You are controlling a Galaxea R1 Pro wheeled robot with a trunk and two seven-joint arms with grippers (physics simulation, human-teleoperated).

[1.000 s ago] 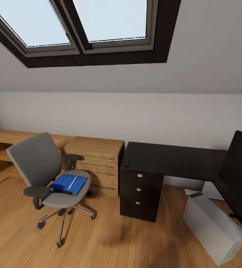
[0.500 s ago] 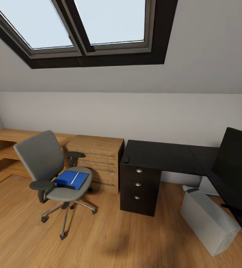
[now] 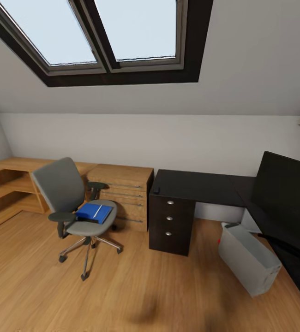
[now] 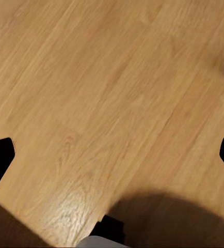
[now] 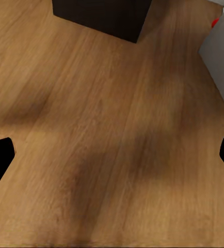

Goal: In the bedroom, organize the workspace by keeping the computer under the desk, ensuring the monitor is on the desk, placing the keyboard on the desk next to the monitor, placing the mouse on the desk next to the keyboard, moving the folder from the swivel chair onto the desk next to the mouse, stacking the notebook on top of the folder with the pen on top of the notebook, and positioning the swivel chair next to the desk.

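No writing was readable on the folder (image 3: 94, 212), which lay on the swivel chair (image 3: 74, 207) seat. The monitor (image 3: 286, 198) was cut off at the desk (image 3: 198, 186) right edge. Both grippers' fingers stood spread over the floor (image 4: 112, 103).

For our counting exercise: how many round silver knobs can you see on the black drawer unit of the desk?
3, in a vertical row on the black drawer unit: the top knob, the middle knob, and the bottom knob. None seems hidden.

Blue folder (image 3: 93, 212) lies flat on grey swivel chair (image 3: 69, 198)
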